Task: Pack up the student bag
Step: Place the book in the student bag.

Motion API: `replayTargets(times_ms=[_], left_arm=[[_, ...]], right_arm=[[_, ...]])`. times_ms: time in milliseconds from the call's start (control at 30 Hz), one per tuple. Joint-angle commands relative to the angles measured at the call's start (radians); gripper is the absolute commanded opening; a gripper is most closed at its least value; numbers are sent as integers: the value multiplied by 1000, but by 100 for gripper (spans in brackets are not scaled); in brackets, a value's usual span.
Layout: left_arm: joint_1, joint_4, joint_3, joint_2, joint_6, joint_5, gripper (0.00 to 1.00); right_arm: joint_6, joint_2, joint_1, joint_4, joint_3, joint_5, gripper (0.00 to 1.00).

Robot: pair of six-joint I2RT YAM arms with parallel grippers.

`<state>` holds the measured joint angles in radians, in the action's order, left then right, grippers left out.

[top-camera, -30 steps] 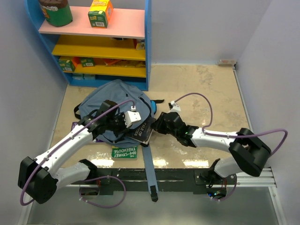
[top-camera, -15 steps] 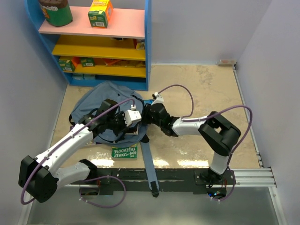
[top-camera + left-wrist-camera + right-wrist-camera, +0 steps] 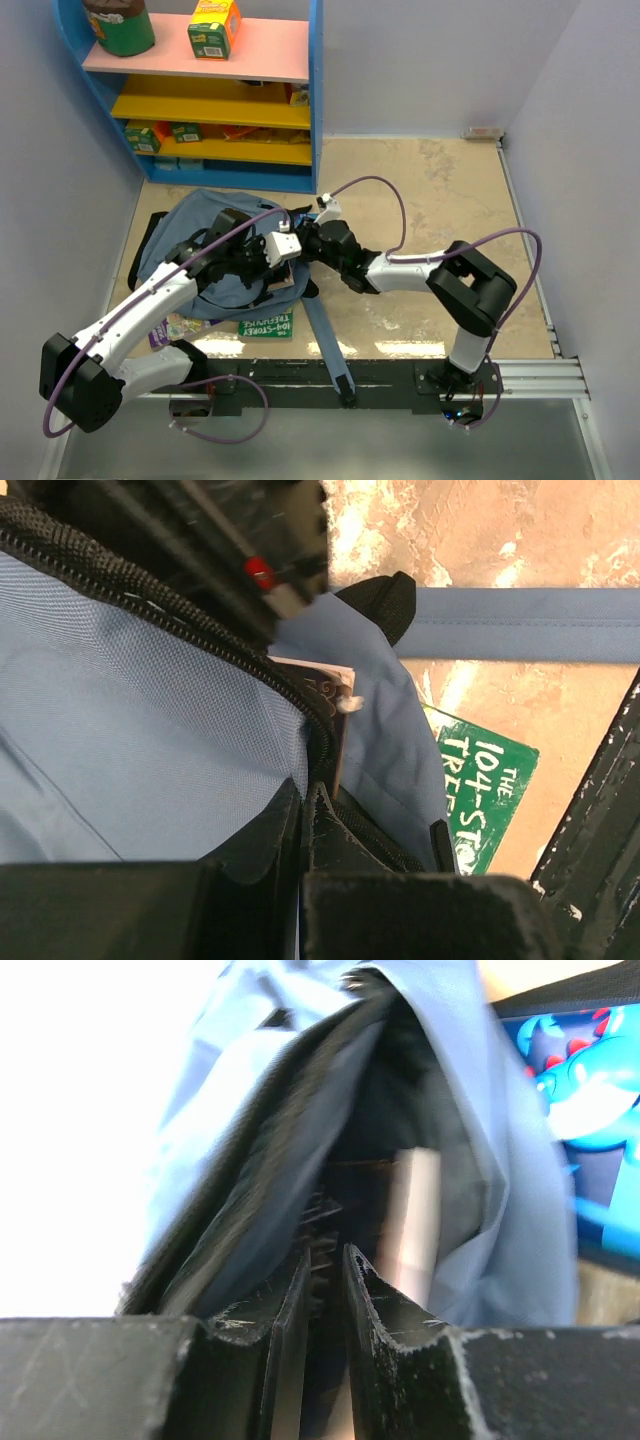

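The slate-blue student bag [image 3: 195, 260] lies on the floor in front of the shelf. My left gripper [image 3: 262, 268] is shut on the zipper edge of its opening [image 3: 300, 705] and holds it up. My right gripper [image 3: 305, 243] reaches into the opening from the right and is still partly open around a thin dark book [image 3: 410, 1220]. The book sits mostly inside the bag. Its white page edge [image 3: 330, 675] shows in the left wrist view. In the right wrist view the bag's fabric [image 3: 230, 1090] surrounds my fingers [image 3: 375, 1290].
A green "104-Story Treehouse" book [image 3: 265, 325] lies just in front of the bag. A purple book [image 3: 180, 327] lies to its left. A long bag strap [image 3: 325, 335] trails toward the arm bases. The blue shelf unit [image 3: 200, 90] stands behind. A blue printed pencil case [image 3: 590, 1090] shows beside the bag.
My right gripper has pushed the dark book leftward into the bag's opening. The bag has slid left, and its strap has swung to the right.
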<state>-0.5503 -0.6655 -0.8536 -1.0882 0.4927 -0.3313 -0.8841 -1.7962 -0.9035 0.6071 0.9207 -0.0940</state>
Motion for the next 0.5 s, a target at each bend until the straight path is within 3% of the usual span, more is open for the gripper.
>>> replayTargets(times_ms=[0, 100, 267, 367, 467], left_arm=[[6, 55, -55, 25, 17, -32, 0], [10, 58, -55, 28, 18, -25, 0], [10, 57, -76, 27, 18, -18, 0], [10, 47, -99, 25, 20, -23, 0], [10, 40, -113, 17, 23, -43, 0]], right_arm=[[20, 86, -14, 19, -51, 8, 25], [42, 98, -12, -15, -75, 13, 31], [79, 25, -14, -133, -19, 39, 32], [86, -17, -14, -173, 0, 46, 29], [85, -17, -17, -101, -20, 77, 23]])
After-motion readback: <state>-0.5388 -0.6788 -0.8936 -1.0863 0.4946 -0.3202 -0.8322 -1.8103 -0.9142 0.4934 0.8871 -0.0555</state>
